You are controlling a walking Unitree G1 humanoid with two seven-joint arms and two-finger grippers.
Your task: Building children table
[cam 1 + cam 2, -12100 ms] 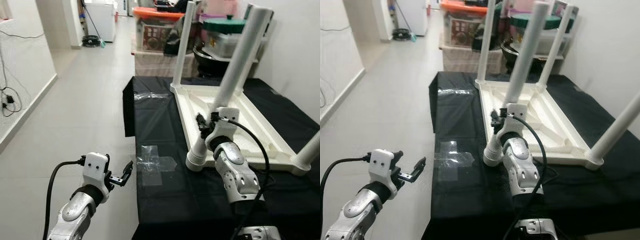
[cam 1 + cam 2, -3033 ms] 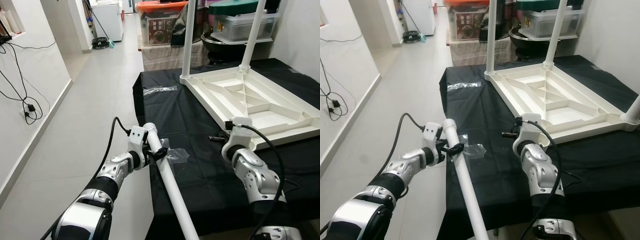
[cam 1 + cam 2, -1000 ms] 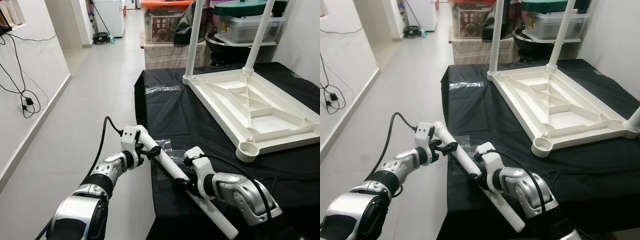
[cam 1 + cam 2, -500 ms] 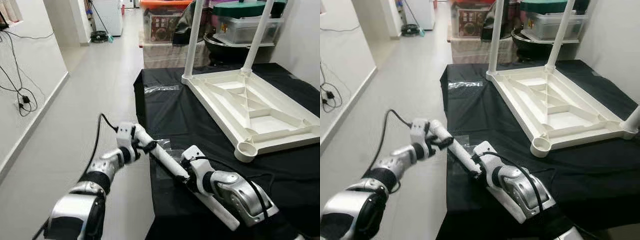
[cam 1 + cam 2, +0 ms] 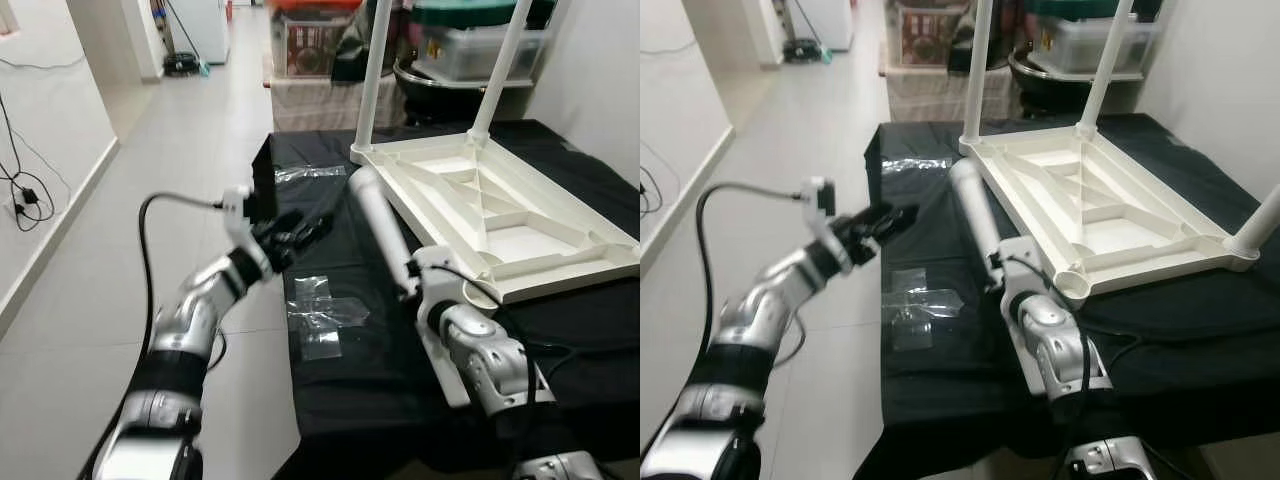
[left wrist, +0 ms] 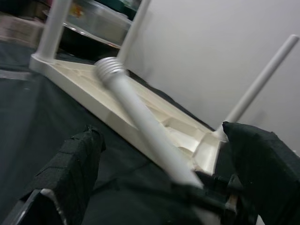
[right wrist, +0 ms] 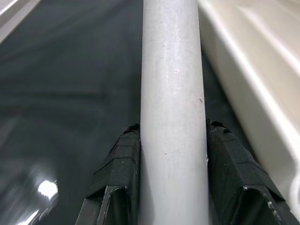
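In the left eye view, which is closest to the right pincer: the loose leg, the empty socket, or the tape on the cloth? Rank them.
1. Loose leg: clamped in the right pincer.
2. Empty socket: just to its right, on the tabletop's corner.
3. Tape: farther off to its left, on the cloth.

Leg [image 5: 378, 226] now off left tool [image 5: 298, 232].

Even, bright indoor light — glare streaks the clear plastic tape patch [image 5: 322, 312] on the black cloth. The silver left arm [image 5: 205, 300] smears with motion blur; wrist views look soft.
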